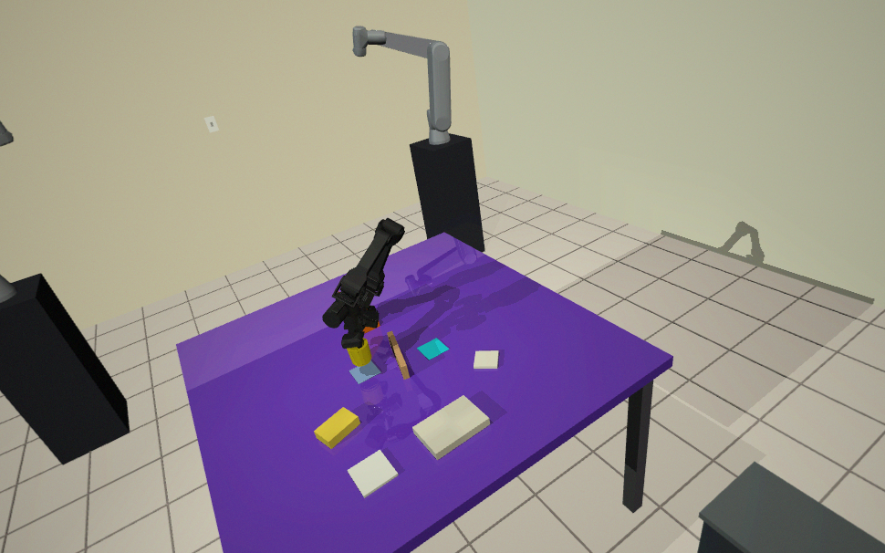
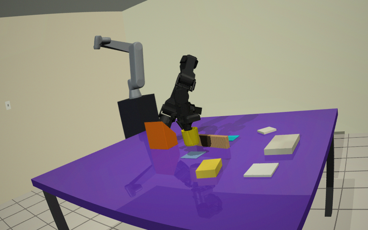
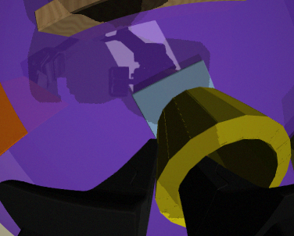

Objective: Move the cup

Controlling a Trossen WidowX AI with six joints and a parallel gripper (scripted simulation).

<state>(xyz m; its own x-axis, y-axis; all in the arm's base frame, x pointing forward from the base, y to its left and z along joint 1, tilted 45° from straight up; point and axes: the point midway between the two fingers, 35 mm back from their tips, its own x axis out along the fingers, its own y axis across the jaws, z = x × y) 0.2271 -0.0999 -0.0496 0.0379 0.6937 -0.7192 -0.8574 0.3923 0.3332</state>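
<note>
Near the middle of the bench (image 1: 542, 439), the pincer (image 2: 189, 129) is clamped on the yellow cup (image 2: 190, 136), its black fingers pinching the rim: one outside the wall, the other inside the mouth. The cup hangs clear of the bench, tipped a little off upright, with its base above the pale blue pad (image 2: 192, 154) that lies flat beneath it. From the wrist view the cup's inside is dark and no marbles can be made out.

Just beside the cup, on the side toward the bench's right edge in the exterior view, a wooden block (image 2: 214, 140) stands on its long edge. Beyond the block lies the teal pad (image 1: 432, 349), flat on the bench and well apart from the cup. An orange block (image 2: 161, 135) stands near the cup on the other side, toward the far left corner.

Toward the near edge, a yellow block (image 2: 208, 167) lies close to the blue pad. Three cream slabs are spread toward the right edge: a small one (image 2: 266, 130), a thick large one (image 2: 282, 144), and a thin one (image 2: 261, 169).
</note>
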